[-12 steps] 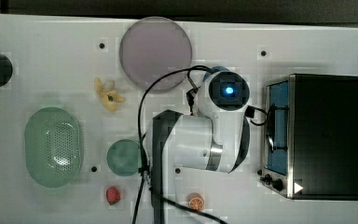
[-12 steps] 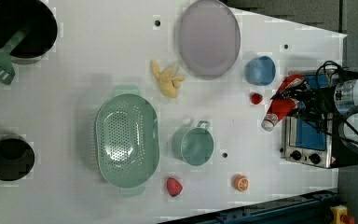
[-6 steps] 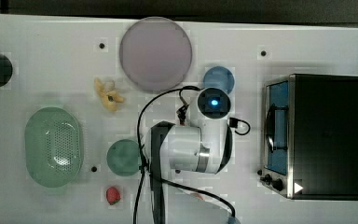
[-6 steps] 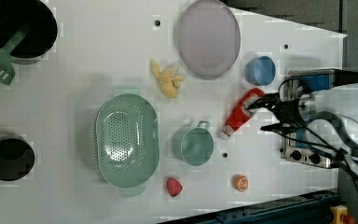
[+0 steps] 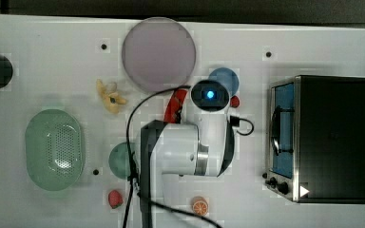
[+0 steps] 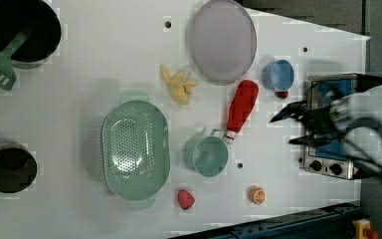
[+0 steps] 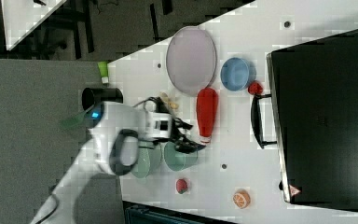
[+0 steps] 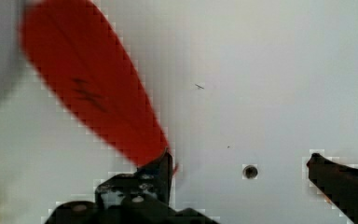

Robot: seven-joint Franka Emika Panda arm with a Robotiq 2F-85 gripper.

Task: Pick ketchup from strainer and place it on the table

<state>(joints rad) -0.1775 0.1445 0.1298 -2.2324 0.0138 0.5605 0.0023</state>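
Red plastic marks the ketchup (image 6: pixel 241 105), which lies on its side on the white table (image 6: pixel 79 74), well apart from the empty pale green strainer (image 6: pixel 135 148). In the left view it rests between the lilac plate (image 6: pixel 222 40) and the green mug (image 6: pixel 206 155), its white cap pointing at the mug's handle and just beside it (whether the two touch is hard to judge). The gripper (image 6: pixel 292 128) hangs to the left view's right of the bottle with its jaws spread wide and nothing between them; in the wrist view one dark finger (image 8: pixel 161 169) sits close to the bottle's narrow end. The placing looks done, so the step in hand is probably the retreat. Doing it well would mean lifting straight up and away with the jaws kept wide, so that no finger clips the bottle and rolls it toward the mug or the blue bowl (image 6: pixel 278 75).
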